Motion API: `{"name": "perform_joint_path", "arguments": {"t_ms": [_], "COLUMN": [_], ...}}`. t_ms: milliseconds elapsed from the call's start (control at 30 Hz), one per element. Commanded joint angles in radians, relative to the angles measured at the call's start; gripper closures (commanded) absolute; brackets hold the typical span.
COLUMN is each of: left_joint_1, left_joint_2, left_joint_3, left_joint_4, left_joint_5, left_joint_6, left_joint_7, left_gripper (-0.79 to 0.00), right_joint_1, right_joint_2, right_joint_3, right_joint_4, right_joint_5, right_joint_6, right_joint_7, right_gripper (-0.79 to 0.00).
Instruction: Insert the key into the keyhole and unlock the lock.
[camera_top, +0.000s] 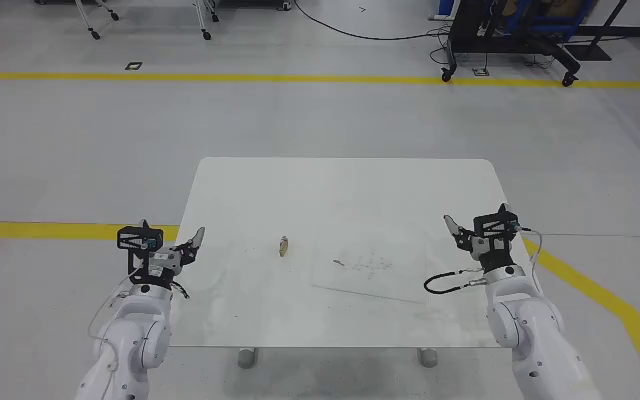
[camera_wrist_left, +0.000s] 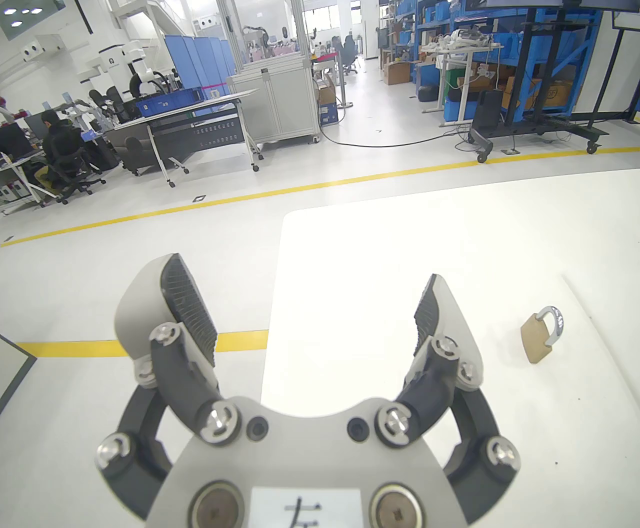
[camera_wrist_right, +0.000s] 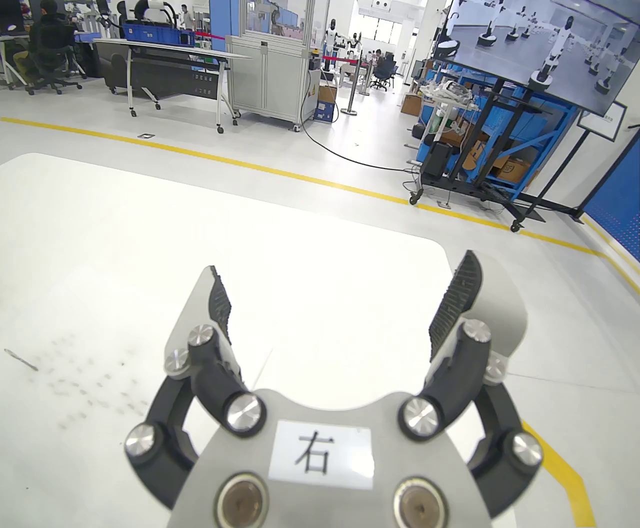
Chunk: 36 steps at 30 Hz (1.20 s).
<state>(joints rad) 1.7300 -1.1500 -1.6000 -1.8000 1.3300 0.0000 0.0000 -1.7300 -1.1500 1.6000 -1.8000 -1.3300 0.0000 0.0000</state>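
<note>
lock (camera_top: 284, 245) on table (camera_top: 400, 190), far from edges (key (camera_wrist_right: 21, 360), perhaps, nearby); left gripper (camera_wrist_left: 302, 295), right gripper (camera_wrist_right: 341, 280) spread at sides.

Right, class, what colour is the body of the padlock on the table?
The padlock body is brass-tan, its shackle silver; clearest in the left wrist view.

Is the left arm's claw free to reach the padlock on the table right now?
Probably yes: the left claw is open and empty, and only bare table lies between it and the padlock.
</note>
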Motion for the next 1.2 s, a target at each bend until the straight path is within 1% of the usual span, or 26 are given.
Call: {"name": "perform_joint_path", "arguments": {"t_ms": [0, 100, 200, 300, 367, 467, 867, 967, 1067, 1167], "left_joint_1": [0.0, 0.0, 0.0, 0.0, 0.0, 0.0, 0.0, 0.0, 0.0, 0.0], "left_joint_2": [0.0, 0.0, 0.0, 0.0, 0.0, 0.0, 0.0, 0.0, 0.0, 0.0], "left_joint_3": [0.0, 0.0, 0.0, 0.0, 0.0, 0.0, 0.0, 0.0, 0.0, 0.0], "left_joint_4": [0.0, 0.0, 0.0, 0.0, 0.0, 0.0, 0.0, 0.0, 0.0, 0.0], "left_joint_5": [0.0, 0.0, 0.0, 0.0, 0.0, 0.0, 0.0, 0.0, 0.0, 0.0], "left_joint_6": [0.0, 0.0, 0.0, 0.0, 0.0, 0.0, 0.0, 0.0, 0.0, 0.0], "left_joint_7": [0.0, 0.0, 0.0, 0.0, 0.0, 0.0, 0.0, 0.0, 0.0, 0.0], "left_gripper": [-0.785, -0.785, -0.785, -0.785, -0.785, -0.785, -0.785, -0.785, -0.785, -0.785], "right_joint_1": [0.0, 0.0, 0.032, 0.099, 0.138, 0.189, 0.189, 0.217, 0.269, 0.336], "right_joint_2": [0.0, 0.0, 0.001, -0.003, -0.01, -0.019, -0.019, -0.023, -0.027, -0.026], "right_joint_3": [0.0, 0.0, -0.044, -0.143, -0.217, -0.296, -0.296, -0.339, -0.372, -0.411], "right_joint_4": [0.0, 0.0, 0.023, 0.07, 0.107, 0.161, 0.161, 0.177, 0.23, 0.281], "right_joint_5": [0.0, 0.0, -0.006, -0.057, -0.048, -0.025, -0.025, -0.048, -0.023, -0.027], "right_joint_6": [0.0, 0.0, -0.104, -0.192, -0.249, -0.329, -0.329, -0.362, -0.446, -0.608], "right_joint_7": [0.0, 0.0, 0.043, 0.092, 0.089, 0.091, 0.091, 0.107, 0.078, 0.088], "right_gripper": [-0.785, -0.785, -0.785, -0.785, -0.785, -0.785, -0.785, -0.785, -0.785, -0.785]}}
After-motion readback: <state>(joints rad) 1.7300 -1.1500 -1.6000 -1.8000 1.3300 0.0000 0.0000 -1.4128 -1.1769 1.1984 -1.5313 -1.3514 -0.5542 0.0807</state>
